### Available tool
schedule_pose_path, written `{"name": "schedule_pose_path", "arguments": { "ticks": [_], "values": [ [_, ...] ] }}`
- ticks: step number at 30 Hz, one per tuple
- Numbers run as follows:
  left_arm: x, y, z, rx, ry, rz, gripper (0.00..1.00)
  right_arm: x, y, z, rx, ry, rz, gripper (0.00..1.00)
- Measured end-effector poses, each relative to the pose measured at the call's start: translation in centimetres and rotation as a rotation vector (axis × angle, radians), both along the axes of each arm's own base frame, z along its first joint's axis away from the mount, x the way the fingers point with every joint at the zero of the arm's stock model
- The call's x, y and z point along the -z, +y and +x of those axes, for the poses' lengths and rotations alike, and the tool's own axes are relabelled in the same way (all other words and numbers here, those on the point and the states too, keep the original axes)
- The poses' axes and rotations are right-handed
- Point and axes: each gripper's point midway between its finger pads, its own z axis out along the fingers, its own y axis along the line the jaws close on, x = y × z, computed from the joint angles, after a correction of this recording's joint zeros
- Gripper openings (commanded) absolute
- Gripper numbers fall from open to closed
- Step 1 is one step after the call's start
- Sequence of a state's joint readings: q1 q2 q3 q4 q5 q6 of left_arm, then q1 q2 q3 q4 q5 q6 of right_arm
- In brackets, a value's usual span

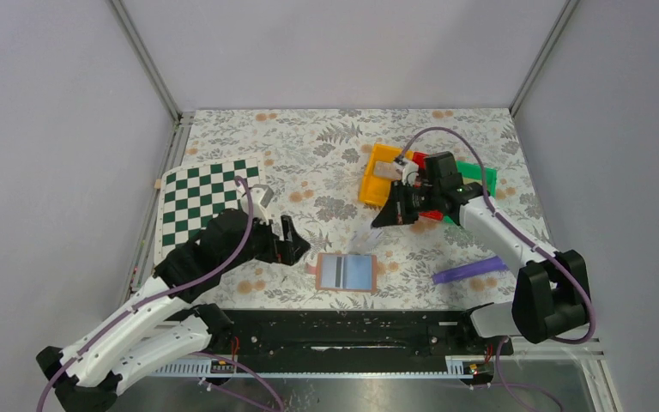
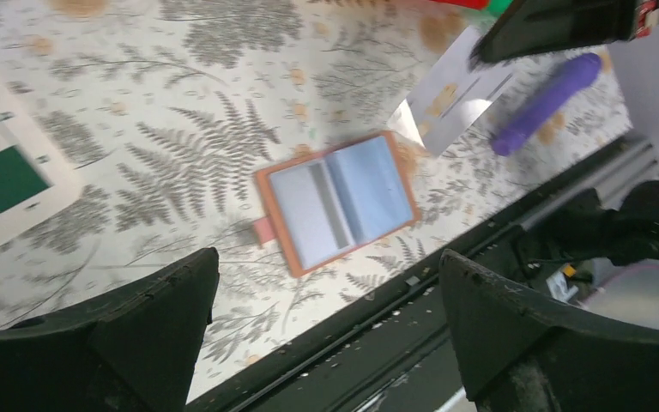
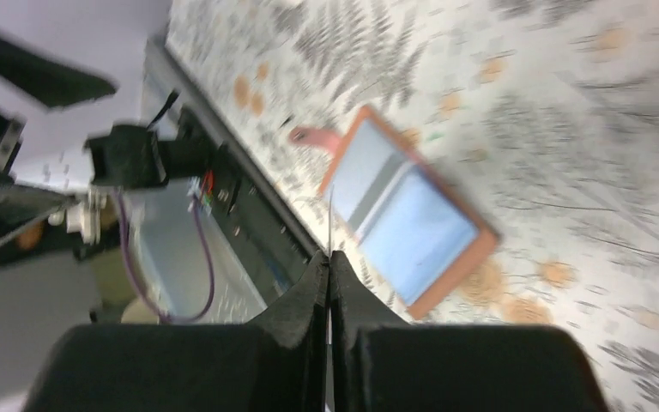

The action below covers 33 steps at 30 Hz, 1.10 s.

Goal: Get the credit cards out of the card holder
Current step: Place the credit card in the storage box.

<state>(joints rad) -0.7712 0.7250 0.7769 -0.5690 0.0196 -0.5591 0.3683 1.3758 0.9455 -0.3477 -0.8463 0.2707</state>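
The card holder [image 1: 346, 272] lies open on the floral table near the front edge, tan-rimmed, with pale and blue inner panels. It also shows in the left wrist view as the card holder [image 2: 336, 199] and in the right wrist view as the card holder [image 3: 408, 219]. My left gripper [image 1: 287, 240] hovers just left of it, jaws wide apart and empty [image 2: 329, 273]. My right gripper [image 1: 381, 220] is above and right of the holder, shut on a whitish credit card [image 2: 455, 90] that hangs from its fingers. In the right wrist view the card's thin edge [image 3: 329, 219] sticks out between the shut jaws [image 3: 329, 256].
A green-and-white checkered board [image 1: 210, 196] lies at the left. A yellow tray [image 1: 377, 176] with red and green pieces [image 1: 472, 176] beside it sits behind the right arm. A purple stick [image 1: 468, 271] rests at the front right. A black rail [image 1: 352, 326] runs along the near edge.
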Motion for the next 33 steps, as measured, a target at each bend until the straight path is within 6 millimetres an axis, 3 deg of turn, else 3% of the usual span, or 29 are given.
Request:
{"name": "schedule_pose_path", "arguments": {
  "ticks": [4, 10, 15, 21, 27, 33],
  "values": [
    [-0.1, 2.5, 0.2, -0.076, -0.051, 0.054, 0.99, 0.3, -3.0, 3.9, 0.195, -0.013, -0.080, 0.00],
    [-0.4, 4.5, 0.1, -0.120, -0.103, 0.094, 0.99, -1.6, -5.7, 10.9, 0.447, -0.084, -0.170, 0.00],
    [-0.3, 5.3, 0.0, -0.139, -0.111, 0.115, 0.99, -2.0, -7.4, 15.8, 0.622, -0.105, -0.225, 0.00],
    [0.0, 5.3, 0.0, -0.137, -0.108, 0.124, 0.99, -0.4, -8.3, 21.2, 0.776, -0.092, -0.251, 0.00],
    [0.0, 5.4, 0.0, -0.136, -0.112, 0.126, 0.99, 2.2, -8.2, 24.6, 0.848, -0.052, -0.252, 0.00],
    [0.0, 5.5, 0.0, -0.142, -0.114, 0.130, 0.99, 4.2, -8.4, 25.4, 0.892, -0.013, -0.260, 0.00]
  ]
}}
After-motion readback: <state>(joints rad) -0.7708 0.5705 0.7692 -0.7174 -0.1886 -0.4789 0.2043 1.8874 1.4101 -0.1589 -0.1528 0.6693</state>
